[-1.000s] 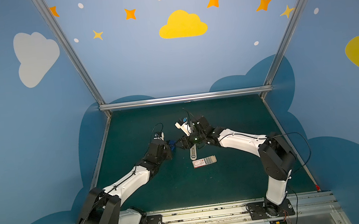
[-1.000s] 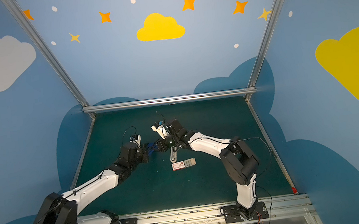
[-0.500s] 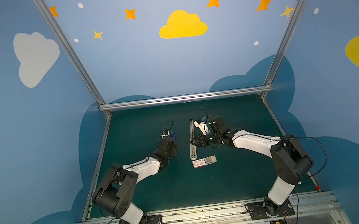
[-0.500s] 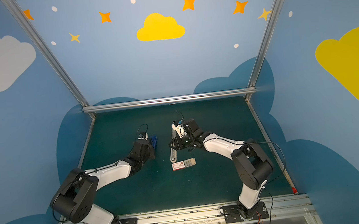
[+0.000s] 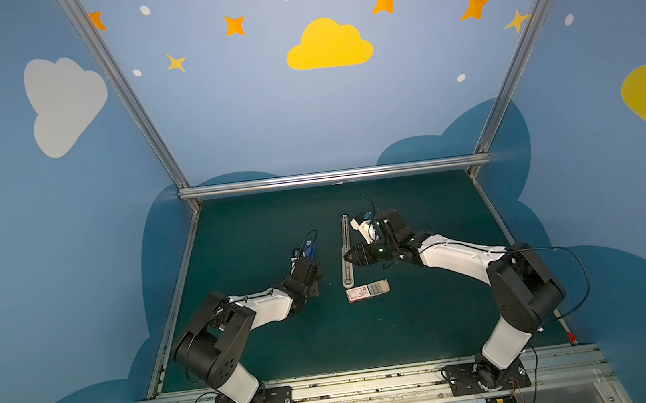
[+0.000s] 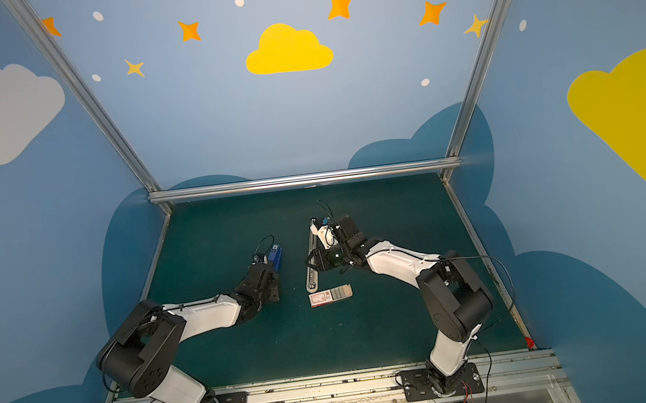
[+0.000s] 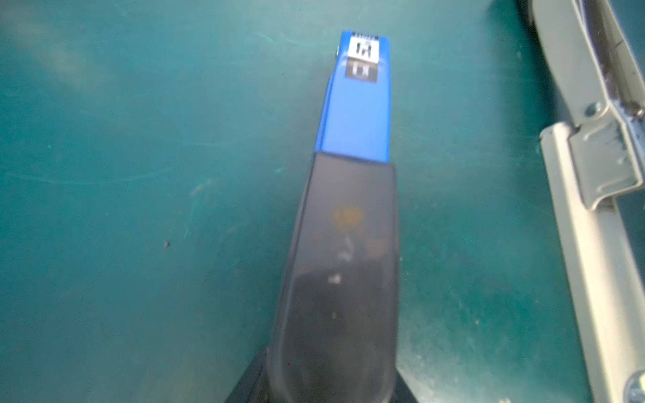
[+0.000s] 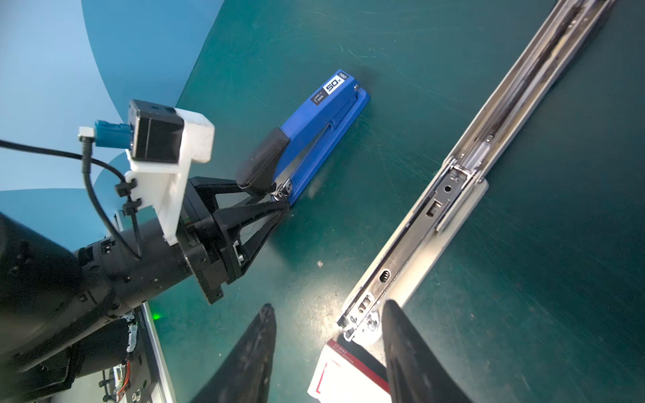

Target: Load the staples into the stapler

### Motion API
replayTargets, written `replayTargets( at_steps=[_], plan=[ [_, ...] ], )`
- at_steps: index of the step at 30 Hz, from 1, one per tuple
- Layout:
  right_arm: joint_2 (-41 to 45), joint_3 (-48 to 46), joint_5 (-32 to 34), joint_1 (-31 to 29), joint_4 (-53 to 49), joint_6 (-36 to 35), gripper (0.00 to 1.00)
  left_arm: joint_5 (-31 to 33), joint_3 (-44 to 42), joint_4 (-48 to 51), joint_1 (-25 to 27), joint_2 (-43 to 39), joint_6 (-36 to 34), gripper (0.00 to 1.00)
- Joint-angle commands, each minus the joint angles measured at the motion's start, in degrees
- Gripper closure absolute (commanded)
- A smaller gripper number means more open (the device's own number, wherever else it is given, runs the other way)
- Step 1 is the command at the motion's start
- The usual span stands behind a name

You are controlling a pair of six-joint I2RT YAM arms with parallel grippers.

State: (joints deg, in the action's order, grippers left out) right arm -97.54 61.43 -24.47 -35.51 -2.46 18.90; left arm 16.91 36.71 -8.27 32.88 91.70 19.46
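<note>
Your staples sit in rows in the slid-out tray of the small red-and-white box. The box lies flat on the green mat, just beside the near end of the long grey stapler. That stapler lies folded out flat with its metal channel bare, so it looks ready for loading. No strip is out of the box yet.

Your right gripper hovers over that near end and the box corner, its jaws spread with nothing between them. Your left gripper is at the front end of the blue stapler, well apart from the box. Its jaws are at the black-capped end, but you cannot tell whether they press on it or stand loose.

Watch for these risks:
- **The strips:** they are thin and lie low in the tray, so a pinch may close on the tray wall instead, or snap a strip into pieces.
- **The box:** it looks light and nothing steadies it, so a finger landing on its edge would likely push or tip it and spill the rows.
- **The grey stapler:** it is not held either, so a nudge could turn it or fold it shut.
- **The left arm:** if it swings with the blue stapler caught in its jaws, it could sweep into both.
</note>
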Motion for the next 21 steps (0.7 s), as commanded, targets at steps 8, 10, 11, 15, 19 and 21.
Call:
replayTargets(
  at_steps=[8,10,11,15,19,21],
  plan=[
    [1.4,-0.5,-0.6,0.8,-1.3,0.7,0.50,-0.4,3.2,14.7,0.5,-11.1,3.1,0.38],
    [2.0,-1.0,-0.9,0.8,-1.4,1.0,0.50,-0.7,5.9,18.5,0.1,-11.2,3.5,0.37],
    [2.2,-1.3,-1.0,0.8,-1.4,1.1,0.50,-1.1,7.3,20.2,-0.3,-11.0,3.4,0.37],
    [3.7,-2.6,-1.4,0.8,-1.6,1.6,0.50,-2.8,14.9,28.5,-1.8,-7.2,3.2,0.36],
    [5.0,-3.9,-1.2,0.8,-1.9,1.7,0.50,-4.8,21.7,34.4,-3.0,-2.5,2.0,0.36],
    [5.4,-4.4,-1.0,0.8,-2.0,1.8,0.50,-5.1,24.4,36.8,-3.4,0.0,1.4,0.36]
  ],
)
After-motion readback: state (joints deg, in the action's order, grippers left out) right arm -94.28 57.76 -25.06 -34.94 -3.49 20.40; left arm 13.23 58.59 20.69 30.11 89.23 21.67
